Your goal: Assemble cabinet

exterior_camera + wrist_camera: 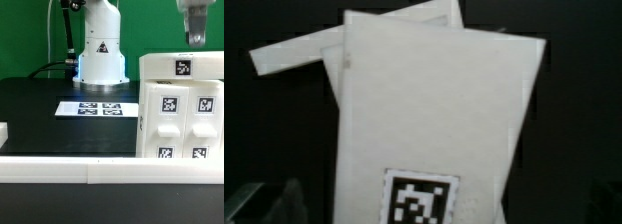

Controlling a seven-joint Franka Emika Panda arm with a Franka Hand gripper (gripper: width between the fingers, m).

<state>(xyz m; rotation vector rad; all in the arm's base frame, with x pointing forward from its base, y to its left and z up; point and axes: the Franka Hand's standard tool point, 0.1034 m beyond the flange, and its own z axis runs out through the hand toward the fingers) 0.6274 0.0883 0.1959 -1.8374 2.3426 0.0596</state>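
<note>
The cabinet (180,110), a large white box-shaped body with several small tagged panels on its front, stands at the exterior view's right with a tagged top piece (183,67) on it. My gripper (197,40) hangs just above that top piece. In the wrist view a white panel (429,100) with one black-and-white tag (423,198) fills the middle. It lies below my spread fingers, and one dark finger (287,203) shows faintly beside it. The gripper is open and holds nothing.
The marker board (95,108) lies on the black table in front of the robot base (100,55). A white rail (70,165) runs along the near edge. A small white piece (3,131) sits at the exterior view's left edge.
</note>
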